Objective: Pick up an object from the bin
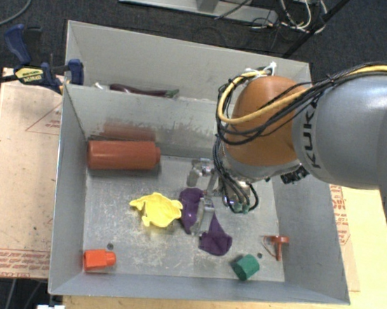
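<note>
Dark carpet lies around the grey bin [191, 65], and on its floor we see a handful of loose things, well spread out. Our tool [204, 205] hangs low in the middle of the bin, right at a floppy purple thing [214, 243]. We cannot tell whether it is open or closed, since the wrist and cables crowd over it. A crumpled yellow thing [156, 210] lies just beside the purple one, toward the view's left. We judge that to be the main risk: a close here could catch both, or pinch only a thin flap of purple that slips out on the lift. A brown-red cylinder [123, 155], a green block [245, 266], an orange block [99, 260] and a small red piece [278, 244] lie apart and look safe from a knock.
</note>
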You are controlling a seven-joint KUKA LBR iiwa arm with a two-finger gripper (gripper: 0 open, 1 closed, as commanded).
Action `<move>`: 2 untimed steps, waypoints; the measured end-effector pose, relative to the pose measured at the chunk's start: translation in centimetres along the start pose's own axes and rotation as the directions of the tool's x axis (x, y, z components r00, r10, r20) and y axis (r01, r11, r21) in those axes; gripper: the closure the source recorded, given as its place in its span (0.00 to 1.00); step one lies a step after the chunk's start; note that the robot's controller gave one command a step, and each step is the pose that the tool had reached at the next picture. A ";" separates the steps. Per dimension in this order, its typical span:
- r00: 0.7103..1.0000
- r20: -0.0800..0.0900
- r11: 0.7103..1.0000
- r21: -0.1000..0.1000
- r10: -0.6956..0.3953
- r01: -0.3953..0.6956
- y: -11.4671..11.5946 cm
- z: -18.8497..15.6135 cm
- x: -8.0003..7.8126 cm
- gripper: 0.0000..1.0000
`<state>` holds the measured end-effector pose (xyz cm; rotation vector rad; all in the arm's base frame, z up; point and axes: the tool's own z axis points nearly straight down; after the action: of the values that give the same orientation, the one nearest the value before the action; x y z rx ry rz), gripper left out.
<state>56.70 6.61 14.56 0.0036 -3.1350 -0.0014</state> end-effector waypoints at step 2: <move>0.994 0.001 0.994 -0.002 0.112 -0.112 1.6 7.6 0.1 1.00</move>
<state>56.53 8.19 7.00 -0.1725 -3.1309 -0.0033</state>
